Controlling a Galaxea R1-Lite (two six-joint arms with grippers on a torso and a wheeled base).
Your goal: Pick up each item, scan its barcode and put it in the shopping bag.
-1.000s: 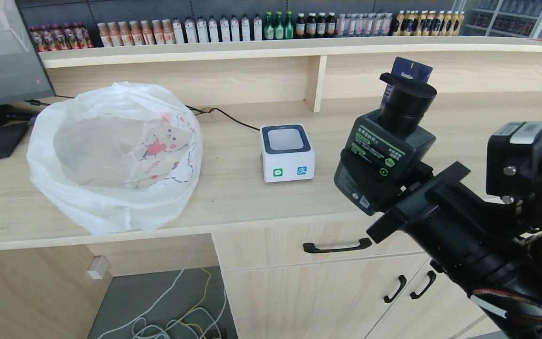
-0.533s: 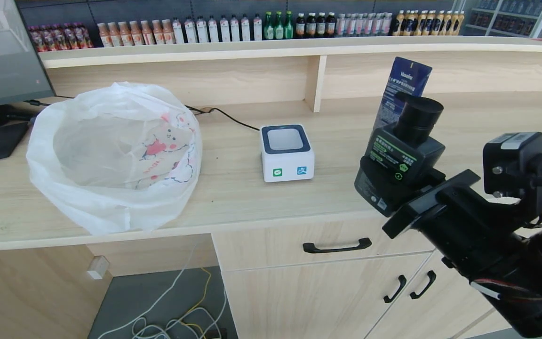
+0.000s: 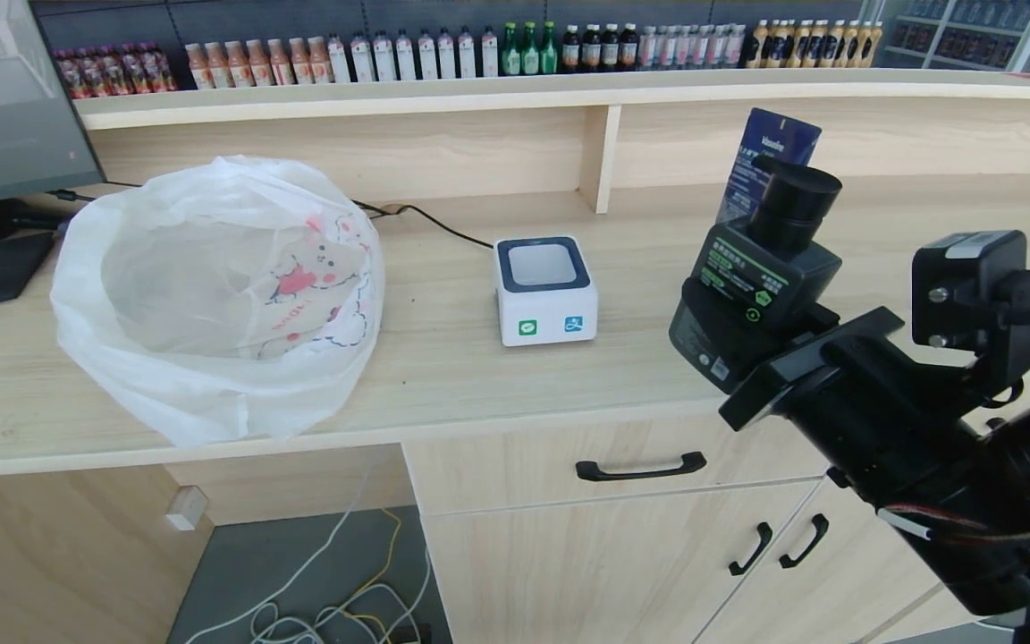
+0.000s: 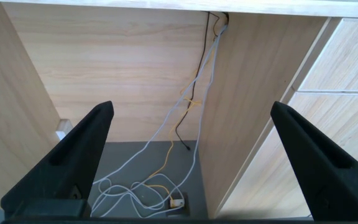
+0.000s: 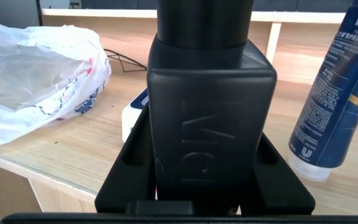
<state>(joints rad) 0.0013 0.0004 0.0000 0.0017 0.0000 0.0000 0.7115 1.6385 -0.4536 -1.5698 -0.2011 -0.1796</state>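
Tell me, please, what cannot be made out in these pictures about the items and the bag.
Barcode on the black bottle: head view, label print too small; the right wrist view faces an embossed side.
Lower part of the blue tube: head view, hidden behind the black bottle; right wrist view, top cut off by the edge.
Contents of the shopping bag: head view, cloudy folds hide them.

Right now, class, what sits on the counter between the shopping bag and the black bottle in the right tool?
The white scanner stands between the shopping bag and the black bottle, with bare counter on either side; the head view shows it.
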